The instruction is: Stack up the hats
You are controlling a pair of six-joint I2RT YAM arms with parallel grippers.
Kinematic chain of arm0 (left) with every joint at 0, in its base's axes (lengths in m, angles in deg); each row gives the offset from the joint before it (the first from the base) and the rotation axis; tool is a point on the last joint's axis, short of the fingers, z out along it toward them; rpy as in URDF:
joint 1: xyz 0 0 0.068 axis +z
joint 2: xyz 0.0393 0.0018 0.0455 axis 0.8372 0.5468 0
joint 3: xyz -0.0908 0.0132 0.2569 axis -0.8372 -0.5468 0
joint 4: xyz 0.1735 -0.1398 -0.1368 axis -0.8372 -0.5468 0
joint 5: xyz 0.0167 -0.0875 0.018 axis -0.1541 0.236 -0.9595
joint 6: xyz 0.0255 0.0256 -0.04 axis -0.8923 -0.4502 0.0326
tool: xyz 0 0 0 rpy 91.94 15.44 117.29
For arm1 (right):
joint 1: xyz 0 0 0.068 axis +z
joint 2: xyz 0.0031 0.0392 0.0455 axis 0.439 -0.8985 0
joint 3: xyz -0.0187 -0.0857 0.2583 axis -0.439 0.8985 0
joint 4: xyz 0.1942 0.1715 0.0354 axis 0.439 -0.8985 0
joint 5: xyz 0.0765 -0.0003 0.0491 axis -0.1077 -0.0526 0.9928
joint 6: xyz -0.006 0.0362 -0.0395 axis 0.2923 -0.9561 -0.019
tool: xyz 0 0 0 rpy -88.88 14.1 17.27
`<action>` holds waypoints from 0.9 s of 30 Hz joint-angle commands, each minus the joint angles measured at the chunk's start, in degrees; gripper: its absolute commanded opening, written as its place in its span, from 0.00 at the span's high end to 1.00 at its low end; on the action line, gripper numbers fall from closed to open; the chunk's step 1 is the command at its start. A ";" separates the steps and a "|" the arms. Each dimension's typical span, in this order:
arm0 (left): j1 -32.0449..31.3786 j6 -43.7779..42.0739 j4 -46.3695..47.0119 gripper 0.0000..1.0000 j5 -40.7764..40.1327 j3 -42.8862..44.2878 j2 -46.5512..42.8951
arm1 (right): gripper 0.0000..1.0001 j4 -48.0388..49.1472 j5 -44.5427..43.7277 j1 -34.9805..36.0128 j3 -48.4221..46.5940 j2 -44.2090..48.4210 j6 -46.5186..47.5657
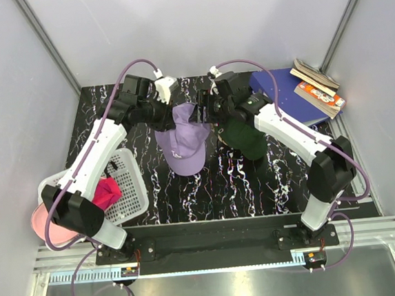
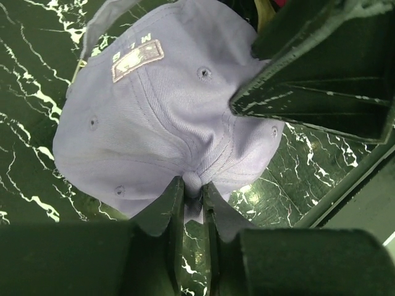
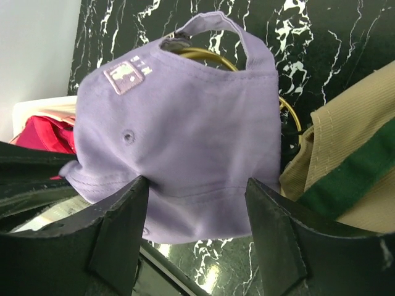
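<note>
A lavender hat (image 1: 184, 148) with a white emblem lies mid-table, brim toward the near edge. My left gripper (image 2: 192, 182) is shut on the button and fabric at the top of the lavender hat (image 2: 160, 117). From the other side my right gripper (image 3: 197, 185) stands open, its fingertips (image 3: 139, 191) against the crown of the same hat (image 3: 185, 129). A dark green hat (image 1: 245, 137) lies under the right arm. Part of it is tan. A magenta hat (image 1: 106, 192) sits in the basket, and a light pink hat (image 1: 46, 222) lies at the far left.
A white mesh basket (image 1: 130, 188) stands at the left. A gold wire ring (image 3: 207, 55) lies behind the lavender hat. Books (image 1: 319, 85) and a blue pad (image 1: 275, 86) sit at the back right. Grey walls close in the table on three sides.
</note>
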 commanded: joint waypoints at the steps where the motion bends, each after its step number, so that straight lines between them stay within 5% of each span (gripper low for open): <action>1: -0.04 2.07 4.77 0.84 -3.83 2.24 -1.74 | 0.30 -2.26 -0.35 0.22 -3.45 -0.55 2.14; 2: -0.04 2.25 5.03 0.77 -4.36 2.15 -2.09 | 0.31 -2.17 0.26 0.22 -3.89 -1.69 2.14; 3: -0.13 2.16 5.12 0.59 -4.36 2.15 -2.35 | 0.31 -2.00 0.79 0.22 -4.68 -2.22 2.05; 6: -0.04 2.33 5.21 0.49 -4.37 1.97 -3.06 | 0.31 -1.99 2.64 0.22 -6.17 -3.63 2.31; 7: -0.04 2.68 5.30 0.33 -4.62 1.97 -3.23 | 0.31 -1.99 2.73 0.22 -6.26 -3.72 2.31; 12: -0.05 4.09 6.18 0.07 -5.50 1.97 -5.60 | 0.30 -2.00 3.17 0.22 -6.53 -2.76 2.23; 22: 6.45 9.79 7.41 0.01 -10.24 -1.18 -13.24 | 0.26 1.34 3.96 0.13 -6.71 5.94 2.58; 27: 13.56 18.92 4.43 0.01 -28.16 -11.80 -20.27 | 0.25 3.19 3.44 0.22 -8.02 8.32 2.22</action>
